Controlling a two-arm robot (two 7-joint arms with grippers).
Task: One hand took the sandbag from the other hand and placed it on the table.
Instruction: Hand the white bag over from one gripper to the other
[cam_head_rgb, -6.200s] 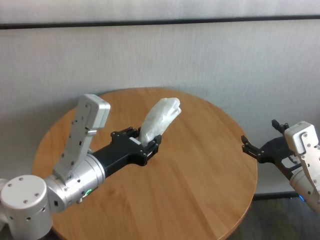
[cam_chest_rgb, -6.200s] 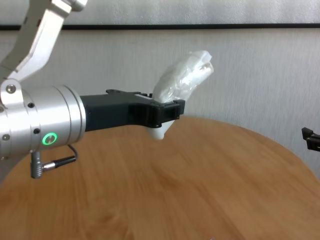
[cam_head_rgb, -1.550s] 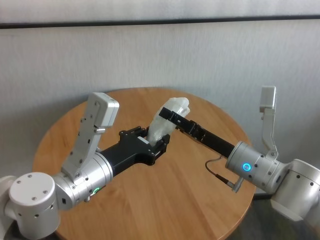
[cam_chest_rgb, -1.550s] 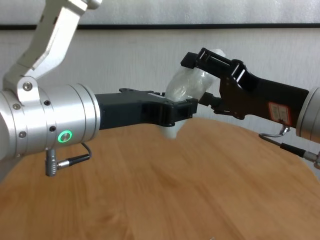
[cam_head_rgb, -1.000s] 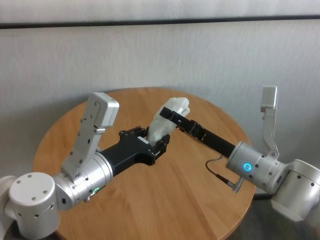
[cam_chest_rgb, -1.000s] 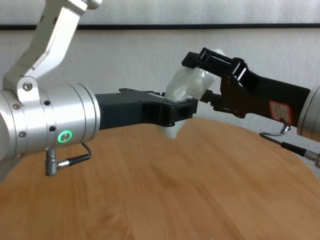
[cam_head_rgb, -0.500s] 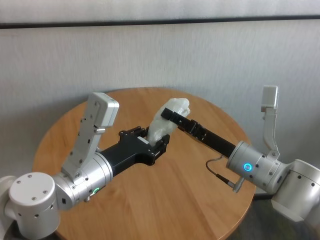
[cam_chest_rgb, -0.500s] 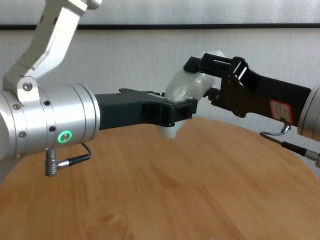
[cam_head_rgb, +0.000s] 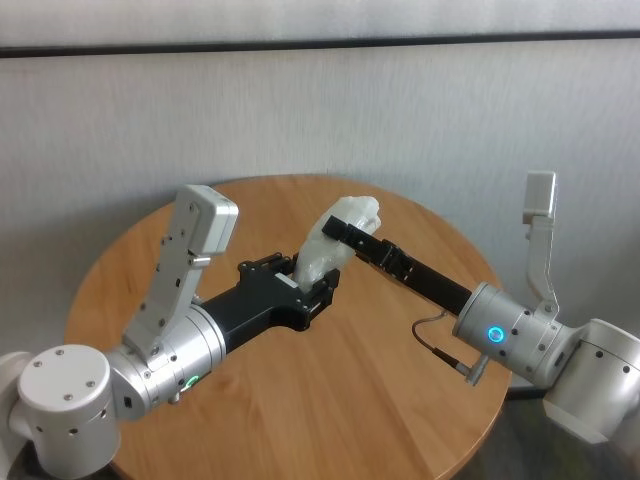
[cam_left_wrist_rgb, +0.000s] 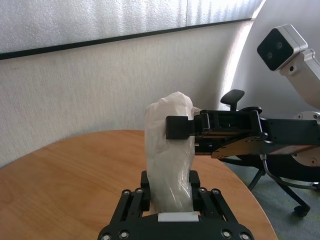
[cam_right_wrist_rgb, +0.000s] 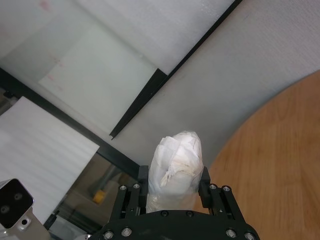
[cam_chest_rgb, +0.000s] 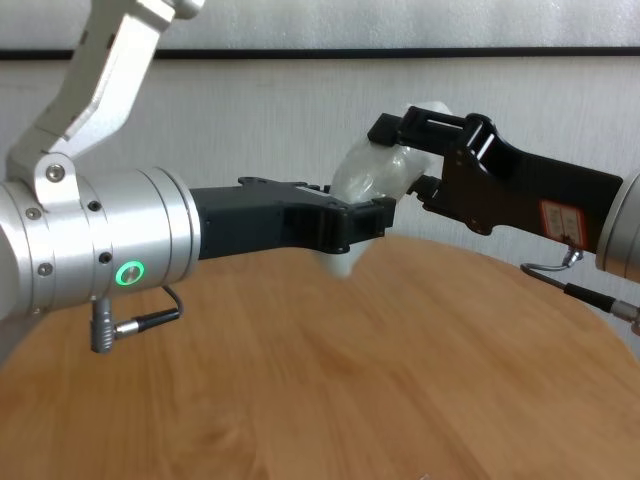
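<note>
The sandbag (cam_head_rgb: 318, 260) stands tilted above the middle of the round wooden table (cam_head_rgb: 400, 380). My left gripper (cam_head_rgb: 310, 285), on the green-ring wrist, is shut on its lower end. My right gripper (cam_head_rgb: 345, 230), on the blue-ring wrist, reaches in from the right and is shut on the bag's upper part. In the chest view the sandbag (cam_chest_rgb: 372, 172) sits between the left gripper (cam_chest_rgb: 345, 225) and the right gripper (cam_chest_rgb: 400, 155), clear of the table (cam_chest_rgb: 350, 380). The left wrist view shows the bag (cam_left_wrist_rgb: 167, 160) with a right finger (cam_left_wrist_rgb: 180, 127) across it. The right wrist view shows the bag (cam_right_wrist_rgb: 175, 165) between its fingers.
A grey wall stands behind the table. The table's right edge (cam_head_rgb: 500, 330) lies under my right forearm. A black office chair (cam_left_wrist_rgb: 240, 100) stands on the floor beyond the table in the left wrist view.
My right arm came in from beyond the table's right side. In the last second its fingers closed onto the bag's upper part. The left arm and bag have not moved.
</note>
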